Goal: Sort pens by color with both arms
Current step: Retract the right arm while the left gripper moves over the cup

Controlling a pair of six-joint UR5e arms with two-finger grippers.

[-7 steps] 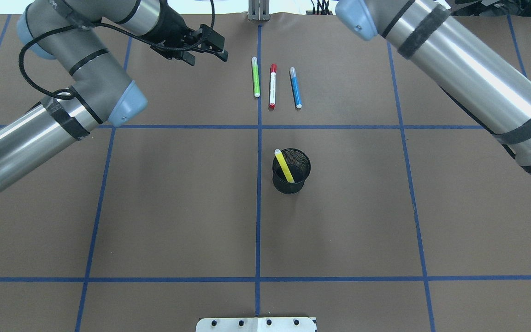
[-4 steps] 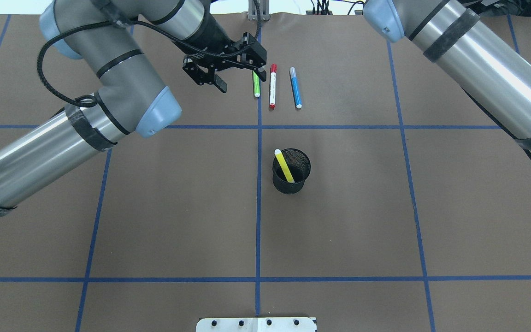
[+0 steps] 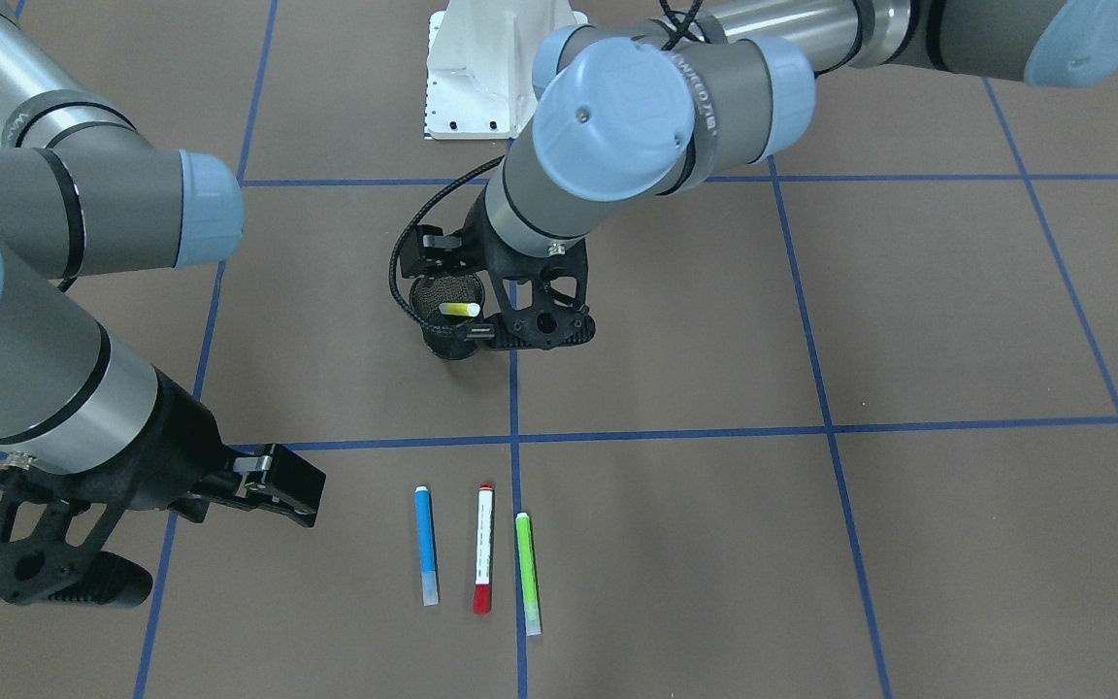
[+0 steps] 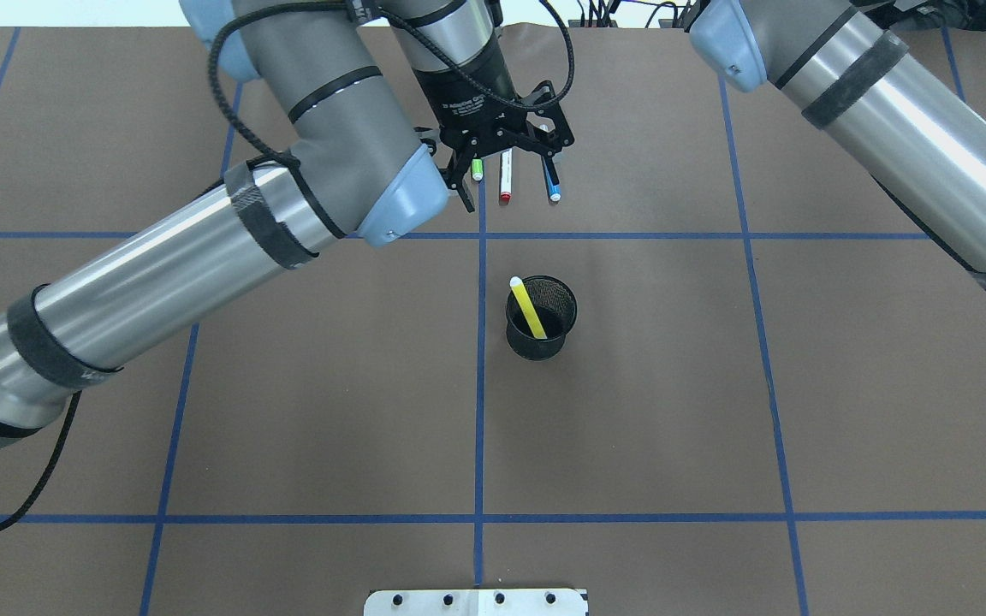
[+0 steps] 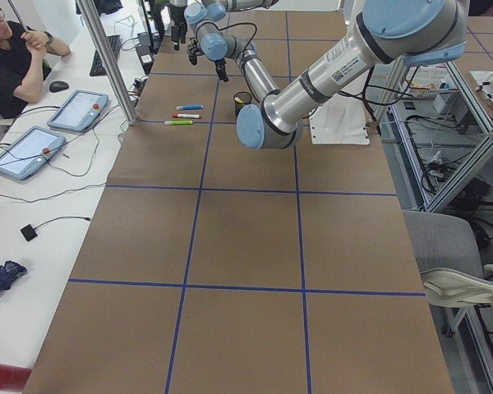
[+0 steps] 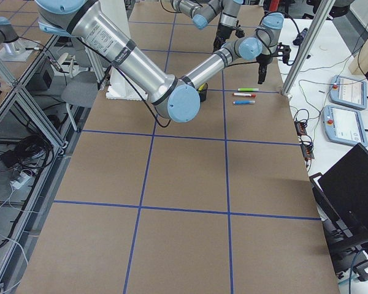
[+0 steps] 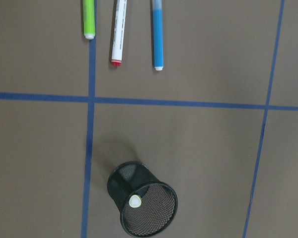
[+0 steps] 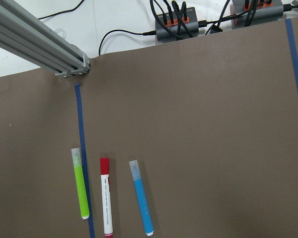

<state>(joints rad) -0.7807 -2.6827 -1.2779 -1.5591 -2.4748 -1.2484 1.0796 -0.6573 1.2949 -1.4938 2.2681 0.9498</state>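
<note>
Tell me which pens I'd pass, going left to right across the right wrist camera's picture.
Lime green pen → white pen with the red cap → blue pen. All three lie side by side on the brown table cover, apart from each other.

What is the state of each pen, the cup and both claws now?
green pen, capped, lying flat
red-capped pen, capped, lying flat, middle of the row
blue pen, capped, lying flat
mesh cup, upright, holding one pen
yellow pen, leaning inside the mesh cup, cap down
left claw, open, empty, high up near the mesh cup
right claw, open, empty, apart from the pens
</note>
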